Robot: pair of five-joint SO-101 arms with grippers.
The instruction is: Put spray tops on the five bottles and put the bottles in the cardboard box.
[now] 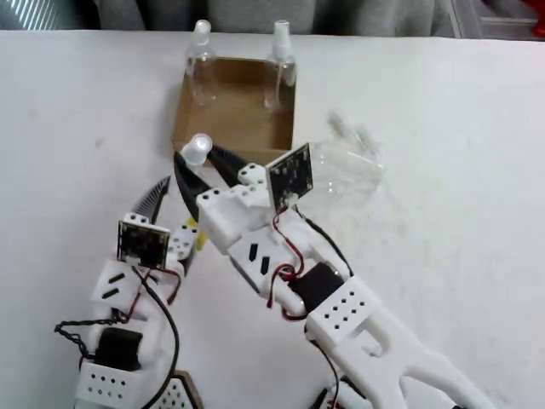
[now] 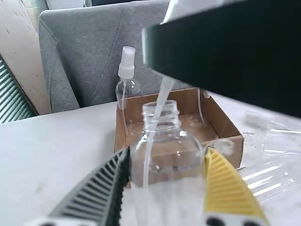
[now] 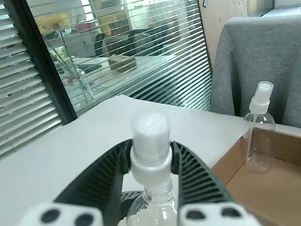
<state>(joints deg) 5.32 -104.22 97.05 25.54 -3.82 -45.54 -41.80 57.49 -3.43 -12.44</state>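
My left gripper (image 2: 164, 188) is shut on a clear bottle (image 2: 164, 155), held upright just in front of the cardboard box (image 1: 234, 111). The bottle's neck is uncapped. My right gripper (image 3: 150, 155) is shut on a white spray top (image 3: 150, 141) right above that neck, and the top's dip tube (image 2: 157, 113) hangs down into the bottle. From above, the right gripper (image 1: 203, 160) with the spray top (image 1: 200, 147) is at the box's near left corner. The left gripper (image 1: 180, 213) is just beneath it. Two capped bottles (image 1: 202, 64) (image 1: 281, 64) stand in the box's far corners.
Clear uncapped bottles (image 1: 349, 175) lie on the white table to the right of the box, also seen as loose bottles (image 2: 277, 141) in the left wrist view. A grey chair back (image 2: 84, 52) stands behind the table's far edge.
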